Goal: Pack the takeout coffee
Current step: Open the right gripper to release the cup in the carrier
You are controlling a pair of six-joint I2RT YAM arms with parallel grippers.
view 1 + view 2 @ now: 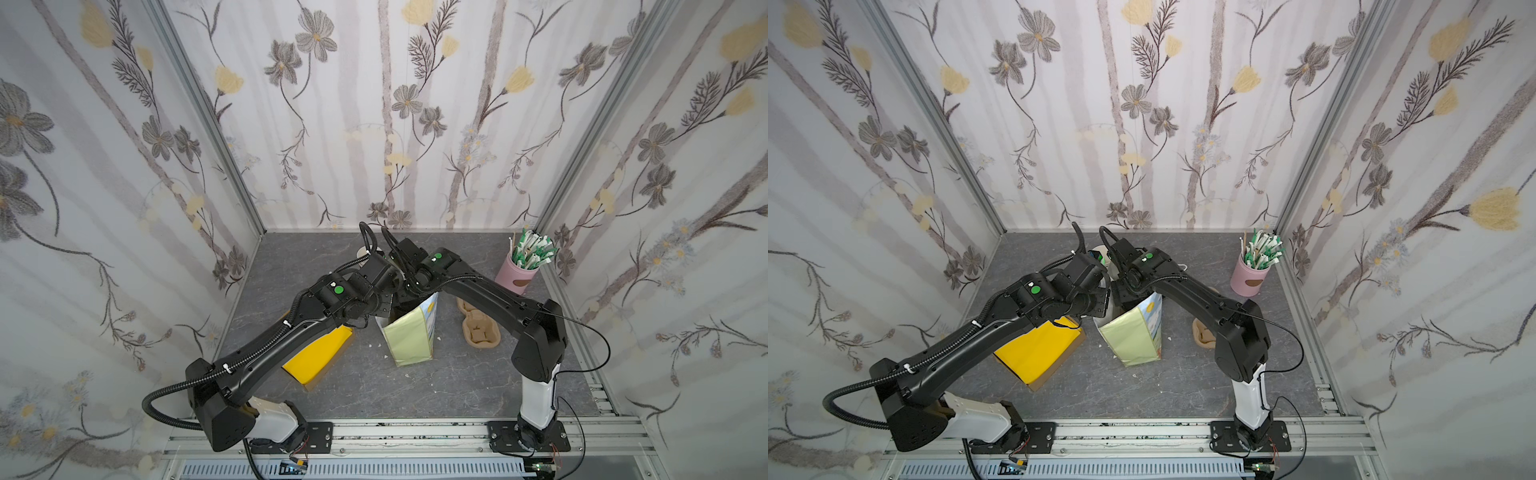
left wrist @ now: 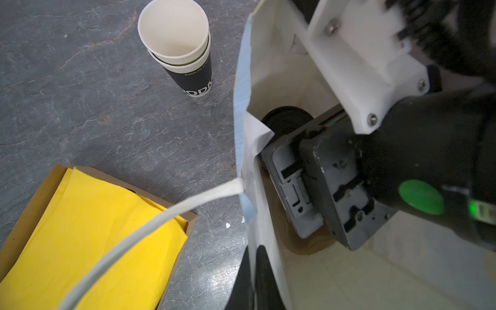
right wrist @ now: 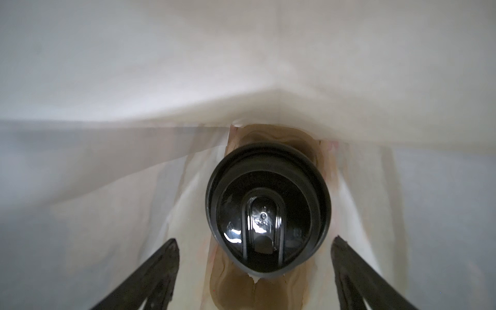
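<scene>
While both arms meet over a pale green paper bag (image 1: pixel 409 336) standing upright in the middle of the grey tabletop (image 1: pixel 457 386), the takeout coffee (image 2: pixel 284 118) sits deep inside that bag. Seen from the right wrist camera, its glossy black domed lid (image 3: pixel 268 212) is pressed on, and the cup stands in a brown pulp carrier (image 3: pixel 241 292) on the bag's floor. The right end effector (image 3: pixel 255 240) reaches down into the bag with its two fingers spread wide, one on each side of the cup and touching neither side. The left end effector (image 1: pixel 376 309) is closed and appears to pinch the bag's left rim, holding the mouth wide. One white handle (image 2: pixel 161 220) arcs loose outside.

Judging from this, the main work is done: the coffee is lidded, bagged and standing free of any grip. What seems left is lifting the right arm clear without snagging the paper, then letting go of the rim. Outside the bag are a stack of lidless cups (image 2: pixel 185 53), a box of yellow napkins (image 2: pixel 88 228), spare carriers (image 1: pixel 478 332) and a pink pot of wrapped sticks (image 1: pixel 517 274).
</scene>
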